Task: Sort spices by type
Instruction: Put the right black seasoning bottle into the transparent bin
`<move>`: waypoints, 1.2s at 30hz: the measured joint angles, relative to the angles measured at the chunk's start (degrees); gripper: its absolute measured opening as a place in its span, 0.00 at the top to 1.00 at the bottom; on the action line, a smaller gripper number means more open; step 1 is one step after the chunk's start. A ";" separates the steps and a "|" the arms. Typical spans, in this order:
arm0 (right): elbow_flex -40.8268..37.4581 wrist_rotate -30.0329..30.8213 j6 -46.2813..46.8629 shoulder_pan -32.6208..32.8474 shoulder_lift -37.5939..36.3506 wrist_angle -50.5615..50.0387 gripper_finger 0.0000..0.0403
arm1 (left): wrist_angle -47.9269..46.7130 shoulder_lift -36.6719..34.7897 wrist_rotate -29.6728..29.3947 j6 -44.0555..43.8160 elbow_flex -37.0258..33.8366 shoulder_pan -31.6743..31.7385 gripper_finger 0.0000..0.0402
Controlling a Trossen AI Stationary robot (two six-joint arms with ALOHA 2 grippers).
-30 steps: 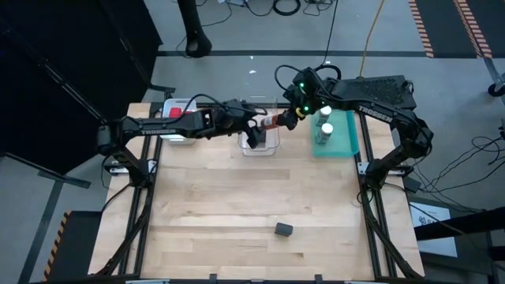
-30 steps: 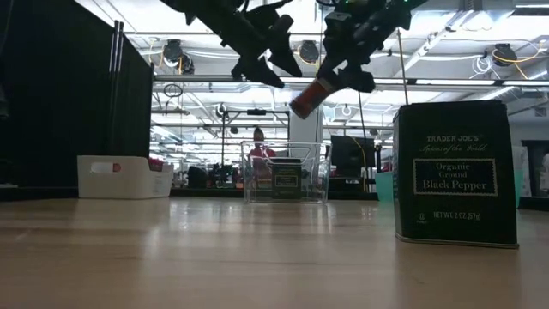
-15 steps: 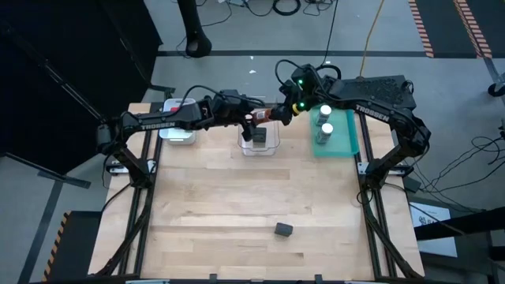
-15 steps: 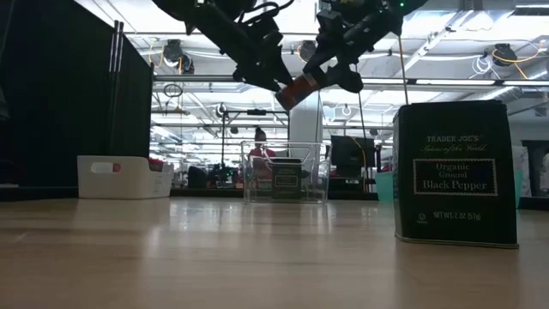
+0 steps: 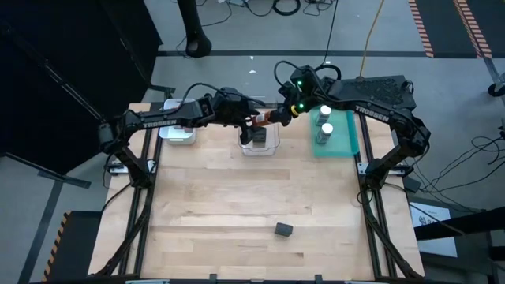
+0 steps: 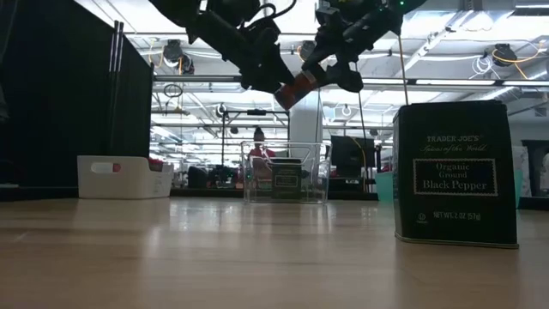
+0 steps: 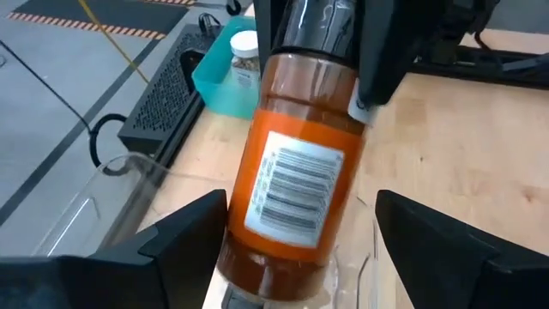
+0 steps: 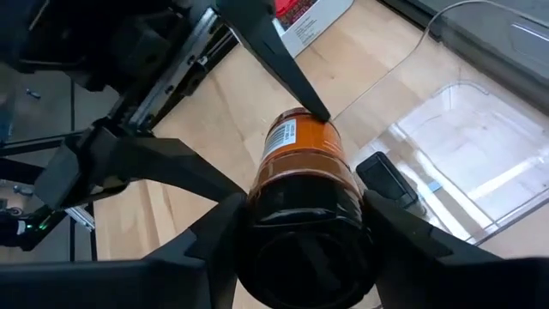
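Jar (image 7: 298, 180): orange spice jar, black cap, midair above clear tray (image 5: 260, 142).
R gripper (image 8: 300, 227): pinching jar's cap end.
L gripper (image 7: 300, 227): spread around jar's base.
Clear tray: black tin (image 5: 259, 136) inside.
Teal tray (image 5: 347, 138): 2 white-capped jars (image 5: 324, 126).
Table front: pepper tin (image 6: 456, 174).

Glossy orange jar (image 7: 296, 180) with paper label, pale wood table (image 5: 237, 205)

From my console I see two matte black jointed arms (image 5: 170, 118) with white lettering, looped black cables, green indicator lights on the right arm's wrist (image 5: 300, 85), and wedge-shaped dark fingers (image 7: 189, 227).
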 joint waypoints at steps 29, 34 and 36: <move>-0.04 0.20 -0.80 -1.56 -6.20 1.55 0.33 | 5.96 1.61 -0.58 -9.26 -0.09 -0.84 0.56; -0.04 4.20 -6.97 -2.65 -13.11 1.56 0.36 | 16.44 1.56 4.38 -14.22 -0.09 -0.79 0.56; -0.04 4.87 -9.57 -2.64 -16.10 0.93 0.36 | 20.25 1.56 6.48 -16.35 -0.09 -0.79 0.56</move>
